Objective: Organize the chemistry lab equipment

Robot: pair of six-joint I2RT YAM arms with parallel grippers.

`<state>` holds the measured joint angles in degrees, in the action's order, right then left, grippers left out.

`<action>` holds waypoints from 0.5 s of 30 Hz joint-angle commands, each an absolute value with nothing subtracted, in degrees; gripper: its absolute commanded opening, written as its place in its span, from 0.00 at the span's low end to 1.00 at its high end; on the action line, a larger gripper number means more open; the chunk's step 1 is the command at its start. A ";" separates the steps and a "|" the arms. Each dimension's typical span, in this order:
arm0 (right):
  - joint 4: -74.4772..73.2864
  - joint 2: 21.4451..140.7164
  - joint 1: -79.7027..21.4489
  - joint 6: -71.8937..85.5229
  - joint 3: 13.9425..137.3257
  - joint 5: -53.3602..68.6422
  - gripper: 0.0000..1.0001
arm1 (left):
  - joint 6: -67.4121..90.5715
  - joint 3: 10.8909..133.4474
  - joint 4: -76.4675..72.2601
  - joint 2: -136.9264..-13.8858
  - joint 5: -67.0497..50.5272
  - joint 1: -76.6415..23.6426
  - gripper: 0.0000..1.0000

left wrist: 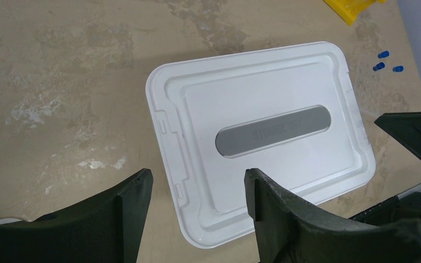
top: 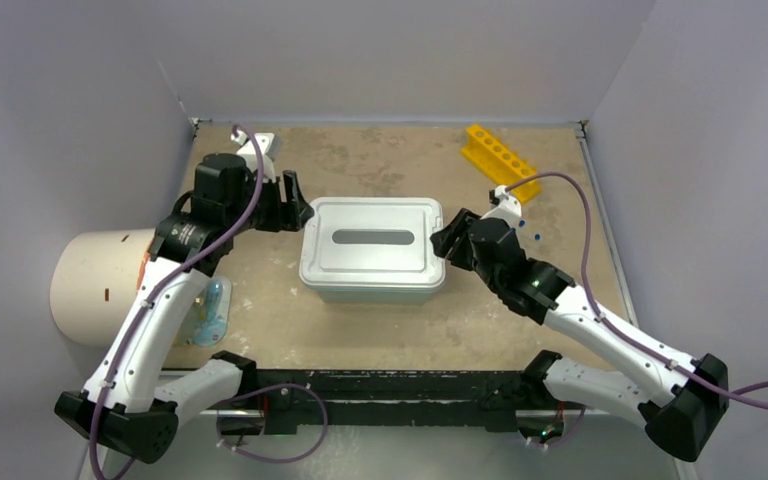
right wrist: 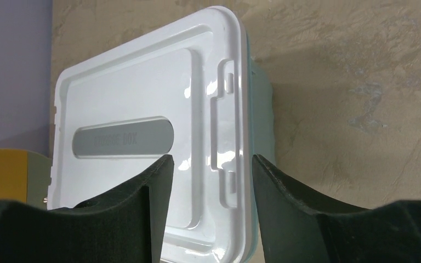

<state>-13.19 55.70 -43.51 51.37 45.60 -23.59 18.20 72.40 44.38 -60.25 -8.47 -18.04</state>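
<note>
Sitting loose on the tan table [top: 380,330] at about 3 o'clock from the teal tub [top: 370,292], the tiny blue pieces [left wrist: 379,66] are short, bright-blue, capsule-like bits. The left wrist view shows three of them, close together but apart from one another, on bare tabletop just beyond the tub's end. From above only two can be made out, beside the right arm. At about 8 o'clock a clear, pale-blue-tinted item [top: 212,305] lies flat, half hidden by the left arm; what it is cannot be told. The tub's white lid [left wrist: 263,93], with a grey oval label, is on. The left gripper [left wrist: 197,181] is at the tub's 9 o'clock end, fingers spread with nothing between them. The right gripper [right wrist: 208,164] is at the 3 o'clock end over the lid's clip edge, fingers likewise parted, gripping nothing. A yellow rack [top: 500,160] lies at 1 o'clock and a cream cylinder [top: 95,285] at 9 o'clock.
</note>
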 commanded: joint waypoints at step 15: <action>-13.51 57.76 -43.76 50.15 47.34 -24.28 0.53 | 21.27 59.56 40.21 -62.88 -6.18 -18.11 0.63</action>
<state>-14.76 57.23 -43.51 51.11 47.31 -25.47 19.22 62.15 43.79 -62.78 -5.48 -18.02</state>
